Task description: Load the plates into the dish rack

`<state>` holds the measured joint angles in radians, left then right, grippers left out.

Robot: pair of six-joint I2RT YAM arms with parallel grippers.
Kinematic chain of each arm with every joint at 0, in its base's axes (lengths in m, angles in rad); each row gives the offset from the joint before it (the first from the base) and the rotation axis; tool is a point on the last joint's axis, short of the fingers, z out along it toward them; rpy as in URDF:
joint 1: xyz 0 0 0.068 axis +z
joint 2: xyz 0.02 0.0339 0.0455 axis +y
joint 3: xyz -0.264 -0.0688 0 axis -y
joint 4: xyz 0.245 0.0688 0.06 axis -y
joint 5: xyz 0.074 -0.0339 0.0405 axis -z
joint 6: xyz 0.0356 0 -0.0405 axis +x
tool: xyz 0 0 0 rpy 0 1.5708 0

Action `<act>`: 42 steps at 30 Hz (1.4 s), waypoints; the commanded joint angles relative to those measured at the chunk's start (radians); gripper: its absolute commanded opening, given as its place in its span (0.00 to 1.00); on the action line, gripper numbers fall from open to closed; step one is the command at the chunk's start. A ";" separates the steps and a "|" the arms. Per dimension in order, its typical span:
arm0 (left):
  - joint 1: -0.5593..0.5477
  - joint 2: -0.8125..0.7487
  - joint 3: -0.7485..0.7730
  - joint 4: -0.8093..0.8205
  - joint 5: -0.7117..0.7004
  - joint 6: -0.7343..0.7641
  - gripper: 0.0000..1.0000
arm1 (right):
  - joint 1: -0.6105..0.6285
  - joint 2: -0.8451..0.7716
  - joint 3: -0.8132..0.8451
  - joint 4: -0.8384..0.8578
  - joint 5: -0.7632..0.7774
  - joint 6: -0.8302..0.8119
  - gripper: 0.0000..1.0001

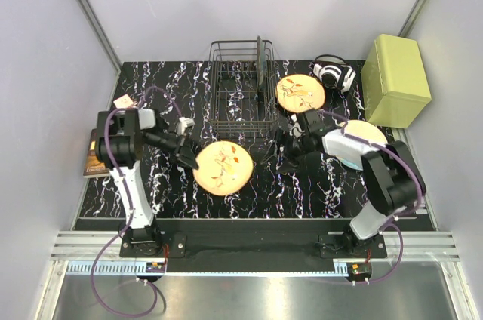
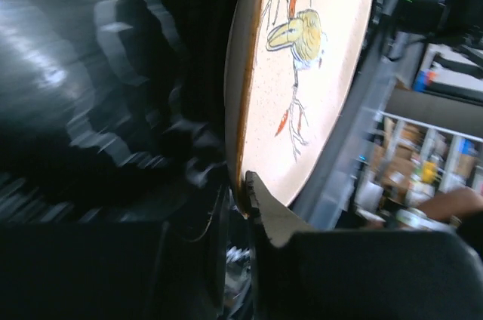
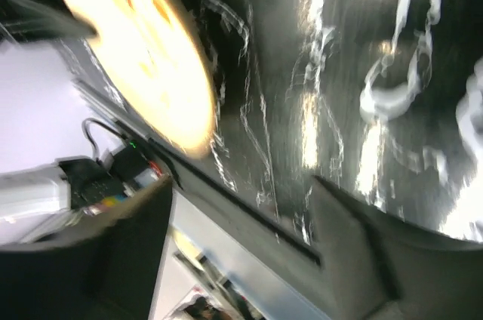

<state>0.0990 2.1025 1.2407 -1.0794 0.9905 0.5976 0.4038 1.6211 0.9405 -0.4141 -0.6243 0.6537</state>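
An orange plate with a branch pattern [image 1: 223, 167] [image 2: 317, 71] is pinched at its left rim by my left gripper [image 1: 189, 155] [image 2: 245, 188], which is shut on it. The black wire dish rack [image 1: 241, 97] stands at the back centre, with a dark plate [image 1: 260, 62] upright in its right side. A second orange plate [image 1: 300, 93] lies flat to the right of the rack. A cream plate [image 1: 358, 143] lies partly under the right arm. My right gripper [image 1: 283, 146] [image 3: 241, 207] is open over the mat, holding nothing; its view shows the held plate [image 3: 136, 56] blurred.
A yellow-green box [image 1: 396, 78] stands at the back right, with a black-and-white object [image 1: 336, 75] beside it. A brown book [image 1: 94, 158] and a small card [image 1: 123, 101] lie at the left edge of the black marbled mat [image 1: 173, 86].
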 commanded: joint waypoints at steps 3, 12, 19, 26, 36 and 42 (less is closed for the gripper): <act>-0.130 0.103 -0.026 -0.054 0.253 -0.067 0.06 | 0.024 0.170 -0.140 0.702 -0.107 0.279 0.71; -0.206 0.148 -0.035 -0.060 0.401 -0.082 0.00 | 0.124 0.252 -0.199 0.928 -0.153 0.386 0.61; -0.205 0.099 -0.004 -0.063 0.389 -0.065 0.00 | 0.102 0.165 -0.197 0.778 -0.183 0.267 0.56; -0.203 0.071 0.031 -0.036 0.320 -0.090 0.02 | 0.092 0.132 -0.198 0.703 -0.221 0.205 0.16; -0.125 -0.140 0.028 -0.016 0.163 -0.066 0.99 | 0.090 -0.079 0.053 0.032 -0.155 -0.214 0.00; -0.051 -0.328 0.103 -0.173 0.080 0.091 0.99 | 0.090 -0.092 0.380 -0.348 -0.121 -0.396 0.00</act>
<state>0.0128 1.9011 1.2659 -1.1252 1.1316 0.5411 0.4946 1.6108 1.1309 -0.5018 -0.6800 0.4072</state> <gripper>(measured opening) 0.985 0.122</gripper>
